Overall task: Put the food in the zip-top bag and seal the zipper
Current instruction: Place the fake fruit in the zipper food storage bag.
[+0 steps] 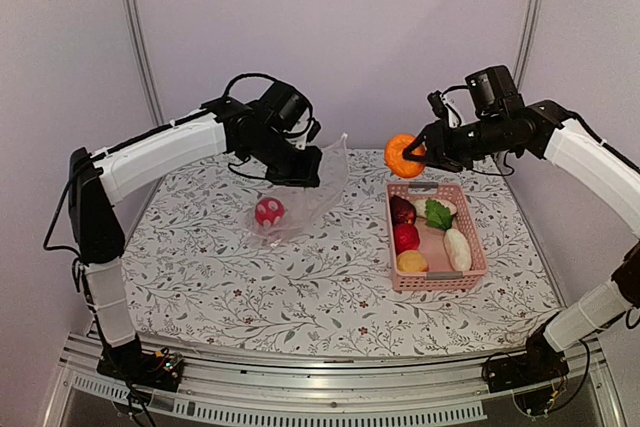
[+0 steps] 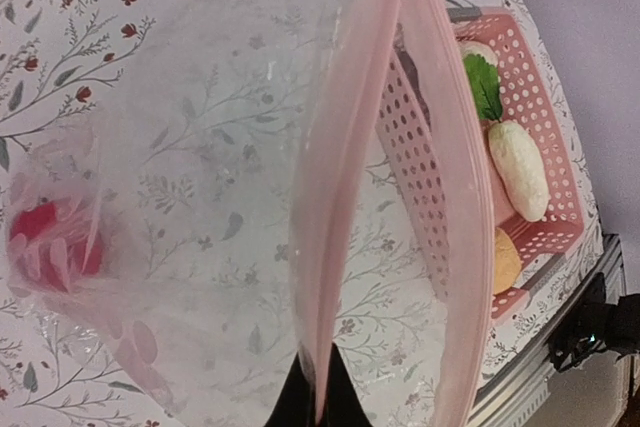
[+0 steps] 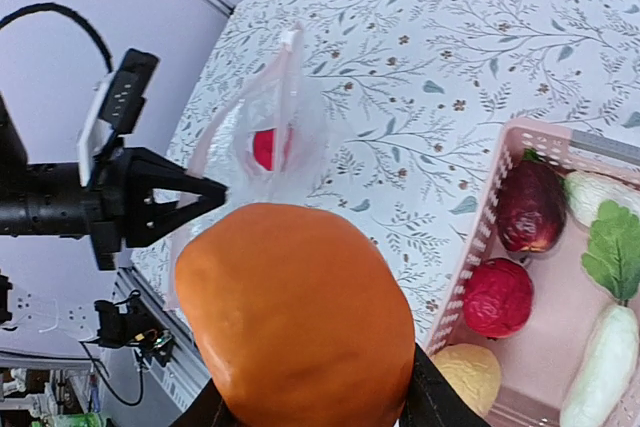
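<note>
Pink basket (image 1: 481, 247), lower R of centre: purple, red, tan, white + green pcs inside. Zip-top bag (image 1: 322, 185) mid-frame, mouth up, red spotted piece (image 1: 268, 211) in its bottom. L gripper (image 1: 306, 169) pinched tight on bag's mouth edge. Upper R: R gripper (image 1: 418, 154) clamps orange fruit (image 1: 402, 155) in air over basket's far end, apart from bag.

Red fruit (image 1: 268, 211) in bag (image 1: 325, 179), orange (image 1: 404, 155) aloft

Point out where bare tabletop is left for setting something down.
Bare: the whole near strip of the table, and the gap between the zip-top bag and the pink basket. Crowded: the basket itself, packed with food.
</note>
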{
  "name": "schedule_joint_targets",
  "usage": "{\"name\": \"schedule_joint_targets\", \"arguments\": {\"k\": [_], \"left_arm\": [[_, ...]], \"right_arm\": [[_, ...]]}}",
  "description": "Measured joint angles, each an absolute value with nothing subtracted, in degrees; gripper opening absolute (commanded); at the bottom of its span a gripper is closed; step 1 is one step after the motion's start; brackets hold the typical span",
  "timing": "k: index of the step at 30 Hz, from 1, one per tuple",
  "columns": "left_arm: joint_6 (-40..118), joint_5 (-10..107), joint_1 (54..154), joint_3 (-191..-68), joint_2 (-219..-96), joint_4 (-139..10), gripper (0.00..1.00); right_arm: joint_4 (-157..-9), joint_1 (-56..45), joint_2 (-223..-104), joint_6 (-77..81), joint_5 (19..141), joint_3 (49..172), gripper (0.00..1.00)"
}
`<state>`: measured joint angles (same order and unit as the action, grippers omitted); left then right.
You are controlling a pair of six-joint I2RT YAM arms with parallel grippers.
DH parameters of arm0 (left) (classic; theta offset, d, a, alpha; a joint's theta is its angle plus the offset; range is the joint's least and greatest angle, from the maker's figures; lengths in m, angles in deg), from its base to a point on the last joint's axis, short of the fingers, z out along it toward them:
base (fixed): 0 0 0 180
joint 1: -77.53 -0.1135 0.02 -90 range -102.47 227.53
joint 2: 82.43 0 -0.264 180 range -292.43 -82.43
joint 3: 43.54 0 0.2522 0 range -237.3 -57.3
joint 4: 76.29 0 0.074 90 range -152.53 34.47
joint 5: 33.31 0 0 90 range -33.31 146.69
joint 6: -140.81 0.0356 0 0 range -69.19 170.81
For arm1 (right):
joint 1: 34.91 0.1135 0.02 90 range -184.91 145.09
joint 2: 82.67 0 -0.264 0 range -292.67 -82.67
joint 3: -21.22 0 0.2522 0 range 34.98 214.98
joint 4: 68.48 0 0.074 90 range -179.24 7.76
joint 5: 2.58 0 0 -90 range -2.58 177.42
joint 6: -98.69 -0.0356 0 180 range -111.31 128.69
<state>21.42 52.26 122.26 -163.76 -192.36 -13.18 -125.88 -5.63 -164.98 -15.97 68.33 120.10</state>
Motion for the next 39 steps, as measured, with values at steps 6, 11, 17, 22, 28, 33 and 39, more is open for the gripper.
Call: {"name": "schedule_joint_targets", "arguments": {"k": [6,11,17,22,28,33,39], "left_arm": [[21.0,51.1,122.3,-166.2,-194.3,-13.8,0.00],[20.4,50.4,122.3,-167.4,-194.3,-14.0,0.00],[19.5,49.7,122.3,-167.6,-194.3,-14.4,0.00],[19.3,49.6,122.3,-167.6,-194.0,-14.6,0.00],[19.2,49.9,122.3,-167.6,-193.0,-14.3,0.00],[19.2,49.9,122.3,-167.6,-192.7,-14.4,0.00],[19.2,49.9,122.3,-167.6,-192.7,-15.0,0.00]], "right_arm": [[-118.2,-2.1,-169.8,-20.4,62.3,124.9,0.27],[-111.0,-0.9,-175.8,-25.0,57.7,126.5,0.26],[-107.0,-0.3,-183.1,-28.0,54.2,130.5,0.26],[-106.4,0.4,-186.0,-29.3,53.2,130.5,0.26],[-107.6,0.6,-186.3,-29.8,54.8,129.1,0.26],[-113.5,1.7,-187.0,-27.8,60.6,131.2,0.30],[-120.3,3.4,-190.0,-25.1,66.8,136.4,0.50]]}}
